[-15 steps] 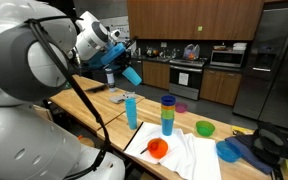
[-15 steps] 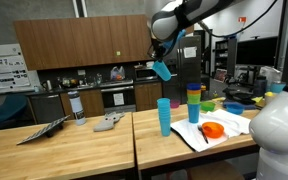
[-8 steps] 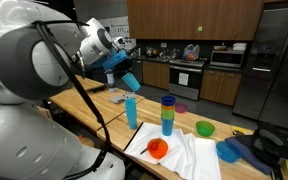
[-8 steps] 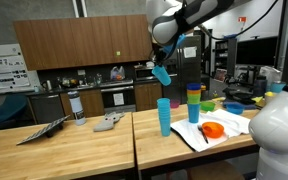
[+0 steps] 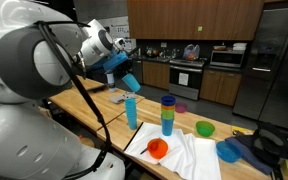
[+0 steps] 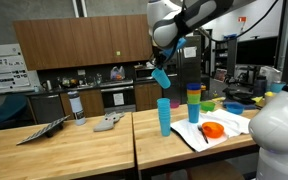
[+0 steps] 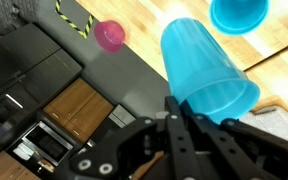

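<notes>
- Wrist view: the tool (image 7: pixel 176 108) is closed on the held cup (image 7: pixel 209 75), pinching its wall near the rim, with the standing cup (image 7: pixel 239 12) open-mouthed at 1 o'clock.
- In both exterior views the held cup (image 5: pixel 131 78) (image 6: pixel 162 76) hangs tilted in the air. The standing cup (image 5: pixel 132 110) (image 6: pixel 164 117) is on the worktop (image 5: pixel 104 112) at 6 o'clock below it, and the two are apart.
- The step looks like carrying one cup over the other. A thin plastic wall probably slips or buckles, so grip firmly but without crushing.
- Bring the held cup upright and centre it using the wrist view before any descent. An off-centre rim would likely tip the light standing cup.
- Watch the stack (image 5: pixel 167 115) at 3 o'clock of the standing cup, and move slowly to avoid clipping it.
</notes>
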Controlling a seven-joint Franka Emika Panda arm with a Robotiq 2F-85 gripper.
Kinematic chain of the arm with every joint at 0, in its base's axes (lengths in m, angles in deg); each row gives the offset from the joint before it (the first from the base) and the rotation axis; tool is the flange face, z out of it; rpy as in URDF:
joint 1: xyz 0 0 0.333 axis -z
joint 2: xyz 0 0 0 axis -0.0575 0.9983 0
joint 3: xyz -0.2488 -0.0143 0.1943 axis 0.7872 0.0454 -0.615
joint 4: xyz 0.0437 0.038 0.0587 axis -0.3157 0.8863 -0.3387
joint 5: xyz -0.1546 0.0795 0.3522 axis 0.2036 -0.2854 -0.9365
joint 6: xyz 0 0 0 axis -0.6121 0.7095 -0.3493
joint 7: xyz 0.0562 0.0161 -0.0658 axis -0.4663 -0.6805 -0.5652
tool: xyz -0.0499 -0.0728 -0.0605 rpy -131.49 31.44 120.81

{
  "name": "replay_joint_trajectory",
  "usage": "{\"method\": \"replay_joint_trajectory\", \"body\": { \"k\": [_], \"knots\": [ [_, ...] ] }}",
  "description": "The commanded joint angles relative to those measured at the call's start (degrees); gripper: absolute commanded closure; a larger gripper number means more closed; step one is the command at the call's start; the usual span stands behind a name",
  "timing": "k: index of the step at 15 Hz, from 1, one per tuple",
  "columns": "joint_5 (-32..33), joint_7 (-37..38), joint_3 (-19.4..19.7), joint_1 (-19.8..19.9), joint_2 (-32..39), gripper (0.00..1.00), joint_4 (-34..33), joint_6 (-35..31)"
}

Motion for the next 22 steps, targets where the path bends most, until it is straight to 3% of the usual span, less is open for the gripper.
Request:
{"method": "replay_joint_trajectory", "body": {
  "k": [1, 21, 22],
  "knots": [
    [-0.3, -0.2, -0.5, 0.6, 0.0, 0.95, -0.2, 0.1],
    [-0.3, -0.2, -0.5, 0.6, 0.0, 0.95, -0.2, 0.0],
    [-0.3, -0.2, -0.5, 0.6, 0.0, 0.99, -0.2, 0.0]
  ]
}}
